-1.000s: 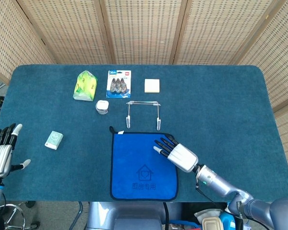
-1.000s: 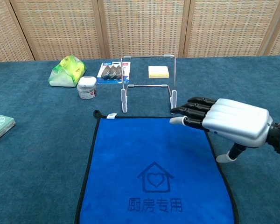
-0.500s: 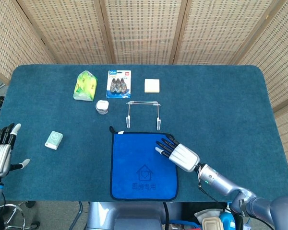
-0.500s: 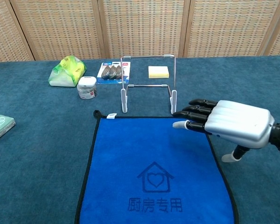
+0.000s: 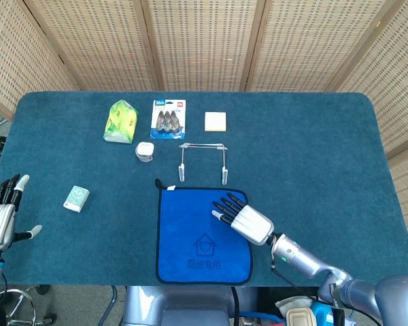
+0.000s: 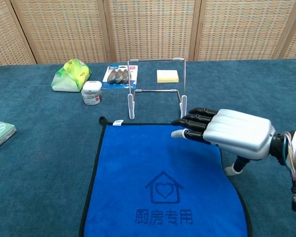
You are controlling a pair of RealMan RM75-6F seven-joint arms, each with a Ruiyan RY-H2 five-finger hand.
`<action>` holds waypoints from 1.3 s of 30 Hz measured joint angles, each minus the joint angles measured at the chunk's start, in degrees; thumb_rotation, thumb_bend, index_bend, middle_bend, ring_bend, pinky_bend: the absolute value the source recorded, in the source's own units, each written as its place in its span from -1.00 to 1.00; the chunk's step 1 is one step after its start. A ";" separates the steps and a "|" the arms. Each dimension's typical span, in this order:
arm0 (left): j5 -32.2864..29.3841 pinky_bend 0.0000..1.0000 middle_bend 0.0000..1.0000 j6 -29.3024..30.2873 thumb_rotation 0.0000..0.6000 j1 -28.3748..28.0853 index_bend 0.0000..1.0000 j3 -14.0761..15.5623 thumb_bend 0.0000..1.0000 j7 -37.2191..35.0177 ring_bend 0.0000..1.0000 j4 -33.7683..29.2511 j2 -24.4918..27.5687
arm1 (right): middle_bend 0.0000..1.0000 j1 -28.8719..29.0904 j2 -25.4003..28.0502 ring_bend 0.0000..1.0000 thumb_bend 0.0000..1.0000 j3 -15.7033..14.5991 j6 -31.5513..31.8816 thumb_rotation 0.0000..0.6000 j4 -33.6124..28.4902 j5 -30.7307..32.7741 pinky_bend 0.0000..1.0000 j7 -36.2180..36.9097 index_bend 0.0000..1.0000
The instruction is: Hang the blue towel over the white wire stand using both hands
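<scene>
The blue towel (image 5: 194, 234) (image 6: 153, 182) lies flat at the table's front edge, with a house print and black trim. Just behind it stands the white wire stand (image 5: 202, 161) (image 6: 157, 89), upright and bare. My right hand (image 5: 242, 216) (image 6: 227, 131) hovers palm down over the towel's far right part, fingers stretched out and apart, holding nothing. My left hand (image 5: 1, 214) is at the far left table edge, open with fingers spread, far from the towel; the chest view does not show it.
Behind the stand lie a yellow sticky-note pad (image 5: 215, 121) (image 6: 167, 75), a blister pack (image 5: 168, 118), a green packet (image 5: 121, 121) and a small white jar (image 5: 145, 151). A small pale green box (image 5: 76, 198) (image 6: 0, 133) sits left of the towel.
My right hand has shifted a little to the left over the towel. The left hand and stand have not moved, but the towel's right edge has been pushed in a little.
</scene>
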 measured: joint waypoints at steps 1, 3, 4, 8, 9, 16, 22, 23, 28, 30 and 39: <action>0.01 -1.00 -1.00 -0.04 1.00 -0.01 -1.00 0.03 -0.88 -0.03 -1.00 -0.03 0.03 | -1.00 0.07 -0.28 -1.00 -1.00 0.11 -0.11 1.00 -0.01 0.21 -1.00 -0.08 -0.79; -0.05 -1.00 -1.00 -0.08 1.00 -0.02 -1.00 0.03 -0.88 -0.12 -1.00 -0.06 0.10 | -1.00 0.22 -0.89 -1.00 -1.00 0.34 -0.28 1.00 -0.03 0.75 -1.00 -0.18 -0.73; -0.10 -1.00 -1.00 -0.09 1.00 -0.02 -1.00 0.03 -0.88 -0.17 -1.00 -0.05 0.12 | -1.00 0.27 -1.04 -1.00 -1.00 0.39 -0.30 1.00 -0.08 0.90 -1.00 -0.12 -0.69; -0.10 -1.00 -1.00 -0.16 1.00 -0.06 -1.00 0.06 -0.88 -0.31 -1.00 -0.01 0.16 | -1.00 0.57 -1.35 -1.00 -0.99 0.46 0.18 1.00 -0.41 1.10 -1.00 0.73 -0.45; -0.08 -1.00 -1.00 -0.17 1.00 -0.07 -1.00 0.08 -0.88 -0.29 -1.00 0.00 0.16 | -1.00 0.63 -1.41 -1.00 -0.97 0.45 0.33 1.00 -0.44 1.11 -1.00 0.90 -0.41; 0.13 -1.00 -1.00 -0.45 1.00 -0.29 -1.00 0.34 -0.88 0.08 -1.00 0.14 -0.12 | -1.00 1.14 -1.77 -1.00 -0.60 0.44 0.60 1.00 -0.50 1.48 -1.00 1.45 -0.26; 1.83 -1.00 -1.00 -1.03 1.00 -0.95 -1.00 1.09 -0.87 1.06 -1.00 1.00 -1.10 | -1.00 1.58 -1.75 -1.00 -0.33 0.53 0.39 1.00 -0.96 1.90 -1.00 1.35 -0.20; 2.14 -1.00 -1.00 -1.13 1.00 -1.09 -1.00 1.20 -0.87 1.23 -1.00 1.14 -1.29 | -1.00 1.62 -1.74 -1.00 -0.30 0.53 0.37 1.00 -1.01 1.93 -1.00 1.33 -0.18; 5.20 -1.00 -1.00 -1.76 1.00 -2.36 -1.00 1.84 -0.83 1.93 -1.00 2.59 -2.46 | -1.00 1.80 -1.70 -1.00 -0.28 0.56 0.61 1.00 -1.16 2.08 -1.00 1.21 -0.12; 6.95 -1.00 -1.00 -2.00 1.00 -3.02 -1.00 2.11 -0.81 1.97 -1.00 3.73 -3.03 | -1.00 1.82 -1.68 -1.00 -0.25 0.56 0.67 1.00 -1.18 2.14 -1.00 1.19 -0.08; 19.45 -1.00 -1.00 -3.85 1.00 -8.63 -0.53 4.29 -0.71 -1.26 -1.00 12.82 -6.91 | -1.00 1.82 -1.62 -1.00 -0.21 0.61 1.13 1.00 -1.10 2.49 -1.00 0.87 0.10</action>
